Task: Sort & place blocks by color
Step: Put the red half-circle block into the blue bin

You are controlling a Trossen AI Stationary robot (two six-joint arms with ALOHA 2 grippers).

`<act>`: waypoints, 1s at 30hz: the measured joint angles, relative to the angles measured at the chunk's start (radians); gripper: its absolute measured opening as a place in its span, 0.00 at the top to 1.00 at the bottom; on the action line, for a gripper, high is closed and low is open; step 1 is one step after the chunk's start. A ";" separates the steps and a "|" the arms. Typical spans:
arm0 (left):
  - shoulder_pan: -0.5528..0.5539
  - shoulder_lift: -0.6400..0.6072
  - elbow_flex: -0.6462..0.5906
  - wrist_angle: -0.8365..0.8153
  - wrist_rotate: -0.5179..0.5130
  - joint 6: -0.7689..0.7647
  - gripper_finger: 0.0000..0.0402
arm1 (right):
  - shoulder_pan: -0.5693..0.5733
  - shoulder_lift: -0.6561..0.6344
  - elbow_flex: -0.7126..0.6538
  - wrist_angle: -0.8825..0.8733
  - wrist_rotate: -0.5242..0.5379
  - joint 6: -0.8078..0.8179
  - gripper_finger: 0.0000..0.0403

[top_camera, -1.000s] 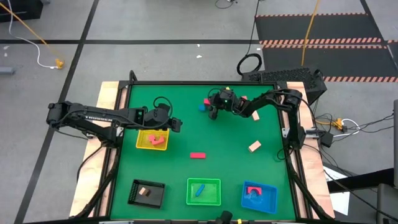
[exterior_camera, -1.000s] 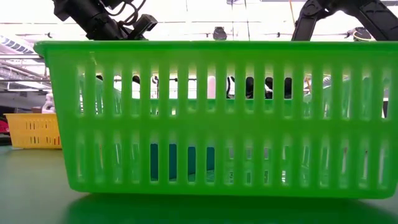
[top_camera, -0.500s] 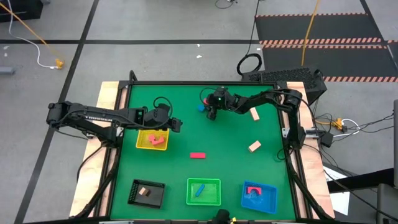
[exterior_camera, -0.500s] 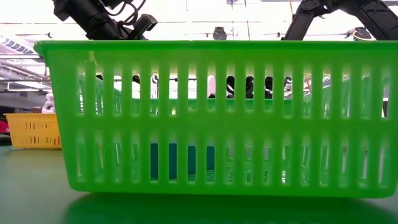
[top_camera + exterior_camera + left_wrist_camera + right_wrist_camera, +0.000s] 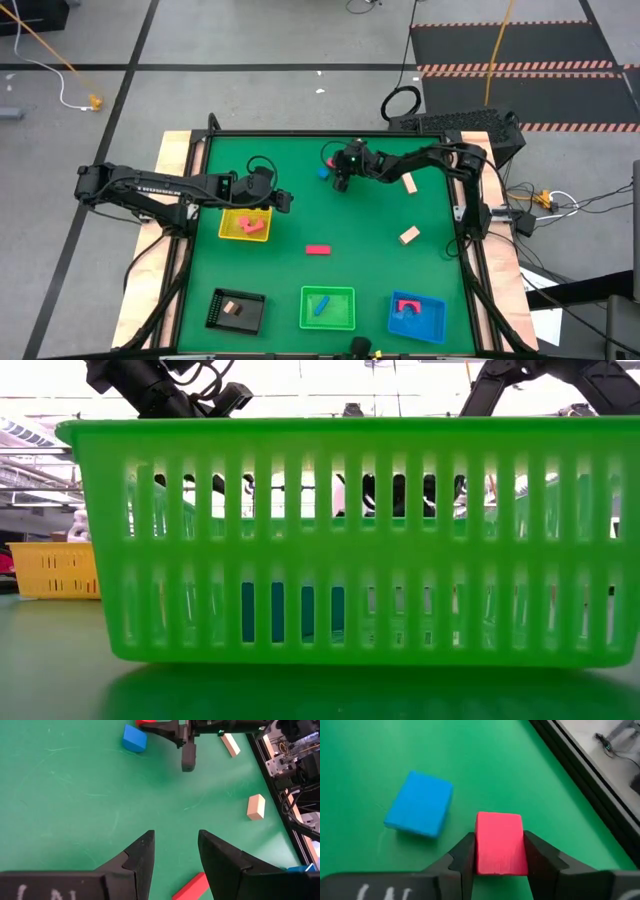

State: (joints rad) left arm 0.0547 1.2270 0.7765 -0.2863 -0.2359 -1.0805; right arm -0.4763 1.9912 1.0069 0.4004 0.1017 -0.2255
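I'm seeing in the right wrist view that the right gripper [image 5: 500, 851] is pinching a small red block [image 5: 500, 842], near the green table's [image 5: 300, 175] far edge, a small blue cube [image 5: 419, 803] lying just beside. I'm watching the left gripper [image 5: 175, 851] hanging empty, jaws partly apart, over the yellow square tray [image 5: 236, 226] near the left edge; bare green lies between.

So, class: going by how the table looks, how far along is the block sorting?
Done: blocks already lie in the yellow tray, black tray, green tray and blue tray. In hand: the right pincer has its fingers around a red block beside a loose blue block. Left: that blue block, a red bar and two cream blocks. The left pincer hangs open over the yellow tray.
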 joint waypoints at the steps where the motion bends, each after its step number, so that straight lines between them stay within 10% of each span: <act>1: 0.000 0.000 0.000 0.000 0.000 0.001 0.62 | 0.000 -0.013 -0.002 -0.013 0.009 -0.003 0.71; 8: 0.029 0.000 0.000 0.006 -0.001 0.045 0.62 | -0.008 -0.214 -0.001 -0.260 -0.005 0.110 0.71; 17: 0.120 0.000 0.000 0.019 -0.053 0.163 0.62 | 0.024 -0.524 0.000 -0.742 -0.317 0.559 0.71; 30: 0.176 0.000 0.000 0.166 -0.051 0.222 0.62 | 0.324 -0.834 -0.029 -1.406 -0.587 0.792 0.71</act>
State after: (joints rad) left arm 0.2306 1.2270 0.7765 -0.1204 -0.2871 -0.8581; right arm -0.1518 1.1570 0.9776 -1.0058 -0.4857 0.5668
